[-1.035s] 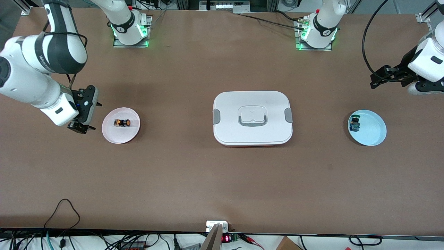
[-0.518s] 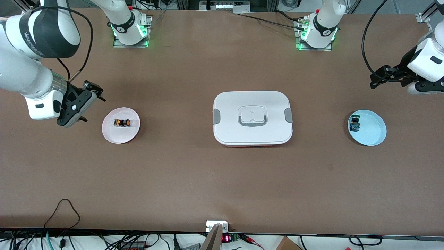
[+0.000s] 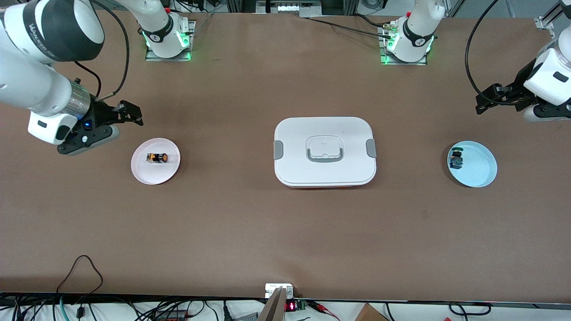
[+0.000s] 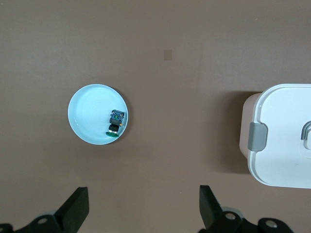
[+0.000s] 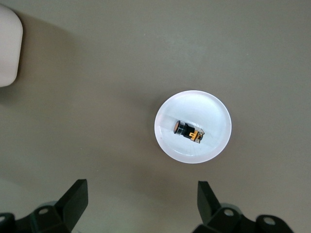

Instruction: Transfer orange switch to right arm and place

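The orange switch [image 3: 158, 158] lay on a pink plate [image 3: 155, 174], nothing covering it. The right gripper [image 3: 129, 113] hung wide open near the plate; the left gripper [image 3: 484, 101] waited wide open near a blue plate [image 3: 482, 171].

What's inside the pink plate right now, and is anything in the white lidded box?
The pink plate holds only the orange switch, lying on its side, untouched. The white box has its lid on, so its contents cannot be seen.
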You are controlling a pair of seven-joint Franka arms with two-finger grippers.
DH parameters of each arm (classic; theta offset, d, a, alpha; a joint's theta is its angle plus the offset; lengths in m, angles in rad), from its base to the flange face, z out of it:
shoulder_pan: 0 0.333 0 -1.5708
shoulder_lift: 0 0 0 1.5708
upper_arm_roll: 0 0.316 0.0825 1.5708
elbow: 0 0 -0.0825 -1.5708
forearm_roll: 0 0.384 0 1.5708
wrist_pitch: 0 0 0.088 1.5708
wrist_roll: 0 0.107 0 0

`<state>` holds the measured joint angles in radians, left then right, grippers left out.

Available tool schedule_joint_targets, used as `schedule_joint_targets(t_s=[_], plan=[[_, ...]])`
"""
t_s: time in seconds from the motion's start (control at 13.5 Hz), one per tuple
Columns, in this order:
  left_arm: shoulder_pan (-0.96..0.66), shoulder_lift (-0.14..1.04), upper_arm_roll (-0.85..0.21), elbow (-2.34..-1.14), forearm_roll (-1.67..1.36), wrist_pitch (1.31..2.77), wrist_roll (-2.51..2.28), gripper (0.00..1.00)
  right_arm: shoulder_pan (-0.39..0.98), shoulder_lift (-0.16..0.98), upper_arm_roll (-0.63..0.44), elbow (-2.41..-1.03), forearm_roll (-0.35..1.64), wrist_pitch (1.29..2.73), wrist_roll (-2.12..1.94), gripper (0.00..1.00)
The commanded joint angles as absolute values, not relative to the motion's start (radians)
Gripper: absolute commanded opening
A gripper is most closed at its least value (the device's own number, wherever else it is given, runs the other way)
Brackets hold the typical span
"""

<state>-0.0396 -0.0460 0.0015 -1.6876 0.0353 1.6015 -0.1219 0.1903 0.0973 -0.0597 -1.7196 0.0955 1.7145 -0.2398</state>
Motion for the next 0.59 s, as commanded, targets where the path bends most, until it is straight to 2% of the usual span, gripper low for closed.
schedule_joint_targets(t_s=[0.0,0.3,0.52], plan=[[-0.034,-0.04,-0.002,-1.657,0.023,1.586,-0.103,1.0,0.192,0.08,-0.107,-1.71,0.098,1.703,-0.216,1.0],[-0.034,-0.038,0.0,-1.657,0.023,1.586,-0.101,1.0,0.186,0.08,-0.158,-1.695,0.094,1.698,-0.08,1.0],[-0.034,-0.037,0.0,-1.655,0.032,1.586,-0.092,1.0,0.14,0.086,-0.193,-1.631,0.091,1.645,-0.017,1.0]])
